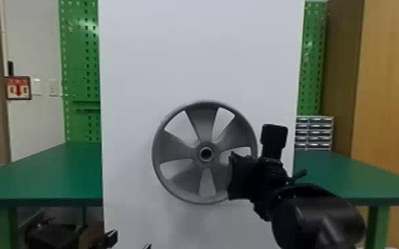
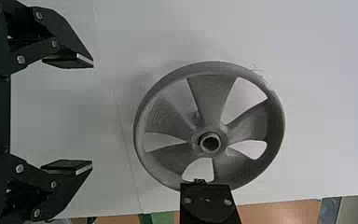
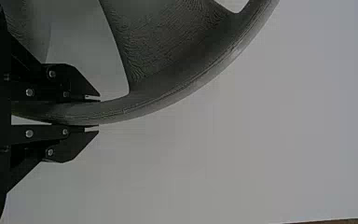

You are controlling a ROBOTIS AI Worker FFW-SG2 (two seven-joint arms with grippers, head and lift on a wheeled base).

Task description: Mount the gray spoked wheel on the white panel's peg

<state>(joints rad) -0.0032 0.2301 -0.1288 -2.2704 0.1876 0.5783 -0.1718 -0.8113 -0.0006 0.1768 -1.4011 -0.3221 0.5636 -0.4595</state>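
The gray spoked wheel (image 1: 203, 121) is held upright in front of the white panel (image 1: 202, 49), and its rim is grasped at the right side between the two fingers of the right end effector (image 1: 233, 176). Below the wheel and to its left, the left end effector (image 1: 130, 241) is seen released, with fingers wide apart. On both sides of the panel, a green table (image 1: 53, 172) can be seen

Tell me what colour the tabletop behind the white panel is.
The tabletop is dark green, seen best in the head view.
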